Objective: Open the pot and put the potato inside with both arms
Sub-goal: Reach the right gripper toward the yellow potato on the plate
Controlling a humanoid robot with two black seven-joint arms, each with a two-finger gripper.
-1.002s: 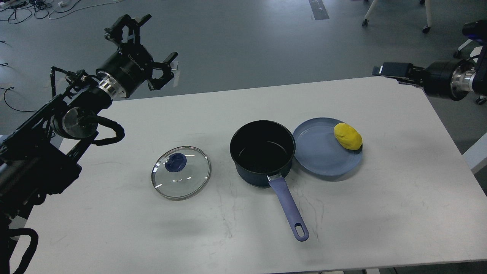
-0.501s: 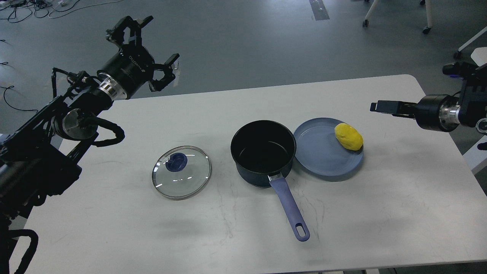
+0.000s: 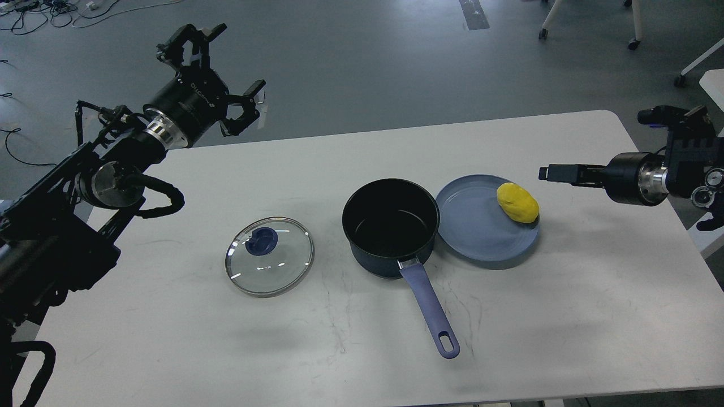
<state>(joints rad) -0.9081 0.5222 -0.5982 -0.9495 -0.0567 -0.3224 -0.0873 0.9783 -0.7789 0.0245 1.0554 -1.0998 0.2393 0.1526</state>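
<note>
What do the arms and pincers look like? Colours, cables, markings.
Both arms are black with silver metal rings at the wrist. The left pincer sits on a cylindrical body with white lettering, too small to read; its fingers are open-frame black linkages. Black cables loop along the left arm. The right pincer shows as a slim black bar.

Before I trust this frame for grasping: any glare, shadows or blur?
Head view: sharp overall; small white glints on the round glass lid; the black saucepan interior is nearly featureless dark; the yellow potato is crisp, with only soft shadows on the white table.
</note>
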